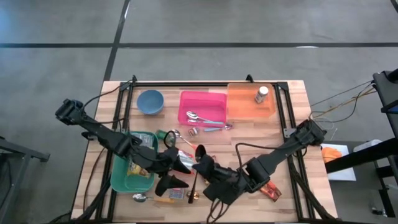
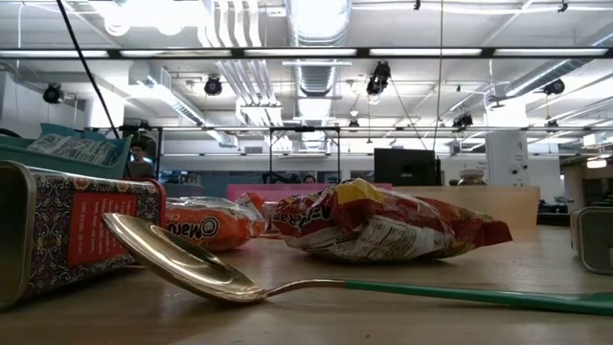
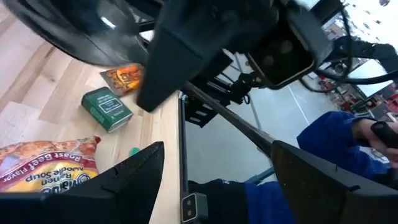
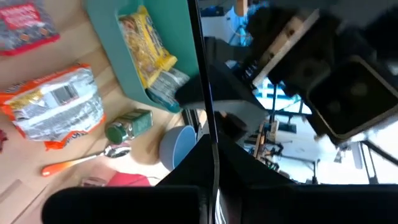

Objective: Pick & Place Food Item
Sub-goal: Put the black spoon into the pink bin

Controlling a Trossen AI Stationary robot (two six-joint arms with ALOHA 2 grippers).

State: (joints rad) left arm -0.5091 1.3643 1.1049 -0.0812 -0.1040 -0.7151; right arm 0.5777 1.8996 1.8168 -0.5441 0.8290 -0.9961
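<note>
An orange-and-red ramen packet [image 2: 383,225] [image 3: 43,165] [image 4: 56,109] lies flat on the wooden table near its middle, with a second orange packet [image 2: 206,225] beside it. More packets, one of them yellow [image 4: 146,46], lie in the teal bin [image 1: 118,177] at the near left. My left gripper [image 1: 177,174] [image 3: 217,180] hovers open above the table just right of the bin, with nothing between its fingers. My right gripper [image 1: 202,167] [image 4: 214,186] is shut and hovers close to the right of the left one, pointing toward the bin. My right gripper is shut. In its wrist view a thin dark stick [image 4: 208,93] runs away from its fingertips. Whether the fingers touch it cannot be told.
At the far side stand a blue bowl [image 1: 150,101], a pink tray [image 1: 202,97] with spoons and an orange tray [image 1: 245,112] with a jar [image 1: 262,94]. A patterned tin [image 2: 67,235], a green-handled spoon [image 2: 192,259], a green box [image 3: 107,109] and a green jar [image 4: 129,124] lie around. A person's blue sleeve [image 3: 336,143] shows beyond the table edge.
</note>
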